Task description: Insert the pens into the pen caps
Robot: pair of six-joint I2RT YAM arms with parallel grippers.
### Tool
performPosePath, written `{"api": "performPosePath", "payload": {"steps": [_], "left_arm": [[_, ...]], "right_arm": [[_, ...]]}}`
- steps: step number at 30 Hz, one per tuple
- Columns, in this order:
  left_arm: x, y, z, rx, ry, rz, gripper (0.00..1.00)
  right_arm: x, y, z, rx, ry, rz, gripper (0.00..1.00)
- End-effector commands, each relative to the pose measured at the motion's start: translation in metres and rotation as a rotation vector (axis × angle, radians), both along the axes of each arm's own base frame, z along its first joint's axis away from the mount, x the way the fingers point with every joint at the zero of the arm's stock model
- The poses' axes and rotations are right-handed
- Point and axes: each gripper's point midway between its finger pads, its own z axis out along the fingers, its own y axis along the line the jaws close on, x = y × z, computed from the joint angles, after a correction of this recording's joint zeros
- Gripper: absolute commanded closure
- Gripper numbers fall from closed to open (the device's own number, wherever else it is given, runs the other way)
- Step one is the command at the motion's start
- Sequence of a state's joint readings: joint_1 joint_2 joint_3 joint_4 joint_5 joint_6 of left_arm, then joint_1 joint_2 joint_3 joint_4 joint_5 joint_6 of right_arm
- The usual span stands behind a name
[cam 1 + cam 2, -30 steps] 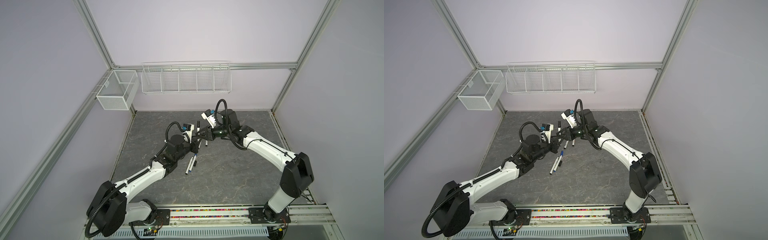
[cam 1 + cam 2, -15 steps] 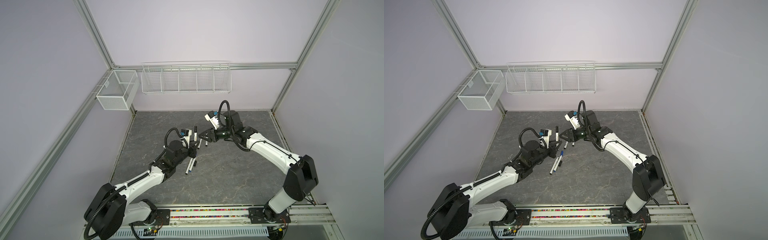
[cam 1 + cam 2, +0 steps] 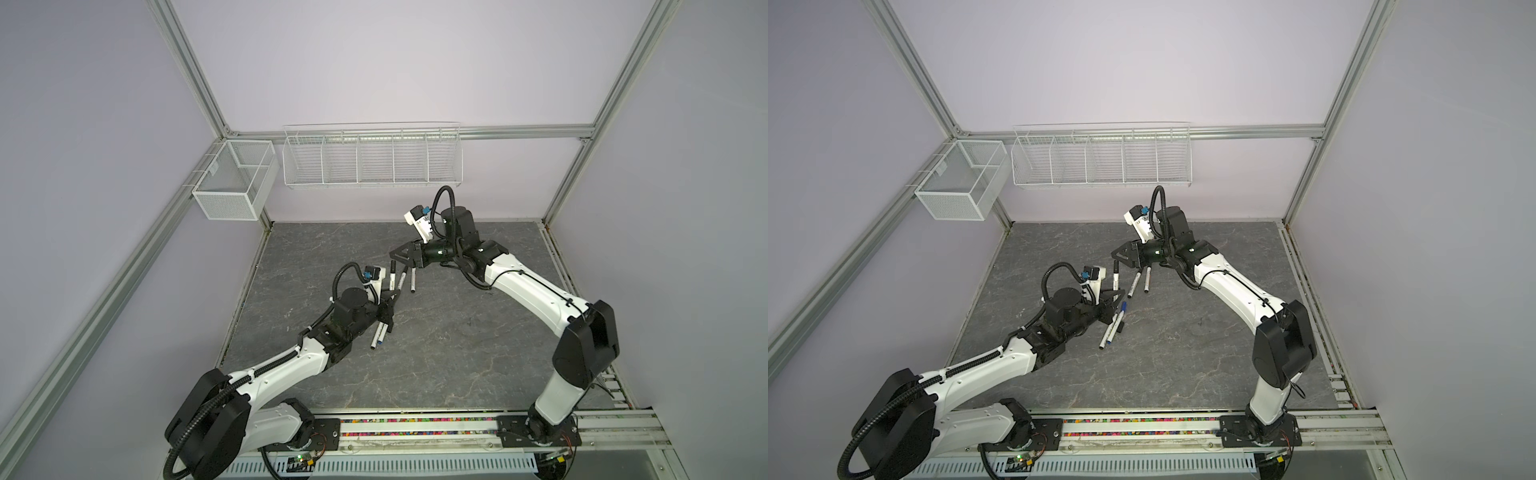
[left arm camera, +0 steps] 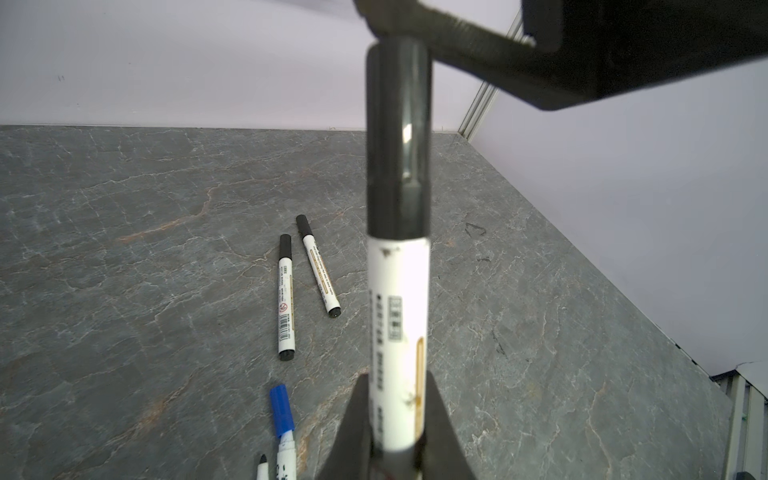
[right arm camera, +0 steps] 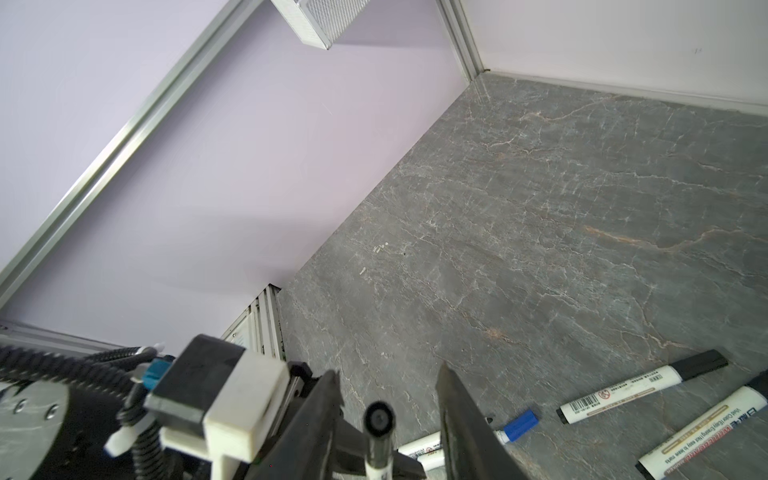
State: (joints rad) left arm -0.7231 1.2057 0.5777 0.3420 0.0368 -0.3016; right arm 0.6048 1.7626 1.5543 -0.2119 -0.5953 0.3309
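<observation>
**Capped pen upright in the left pincer, right pincer spread over its cap end**

The left pincer is clamped on the lower barrel of the held pen, which stands near upright over the middle of the surface, a little toward the far edge, black cap uppermost. The right pincer sits at that cap end, jaws apart on either side; whether it touches I cannot tell. The pen's long axis runs up into that gap. The cap looks seated, so laying the pen down would fall to the left arm. Two capped black-ended pens lie toward the far edge, the blue pen beside the left pincer.
</observation>
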Motion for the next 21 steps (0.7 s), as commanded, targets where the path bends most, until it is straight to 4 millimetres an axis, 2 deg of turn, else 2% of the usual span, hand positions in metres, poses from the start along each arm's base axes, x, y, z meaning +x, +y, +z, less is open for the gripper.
{"api": "performPosePath", "payload": {"steps": [1,12,21], "left_arm": [[-0.002,0.001,0.006,-0.01,-0.02,0.004,1.0],[-0.001,0.0,0.005,-0.014,-0.012,0.007,1.0],[0.006,0.003,0.02,-0.037,-0.041,0.047,1.0]], "right_arm": [[-0.004,0.006,-0.009,-0.016,0.032,0.016,0.6],[-0.02,0.011,-0.027,-0.039,0.087,0.05,0.7],[-0.034,0.009,-0.038,-0.044,0.124,0.09,0.87]]}}
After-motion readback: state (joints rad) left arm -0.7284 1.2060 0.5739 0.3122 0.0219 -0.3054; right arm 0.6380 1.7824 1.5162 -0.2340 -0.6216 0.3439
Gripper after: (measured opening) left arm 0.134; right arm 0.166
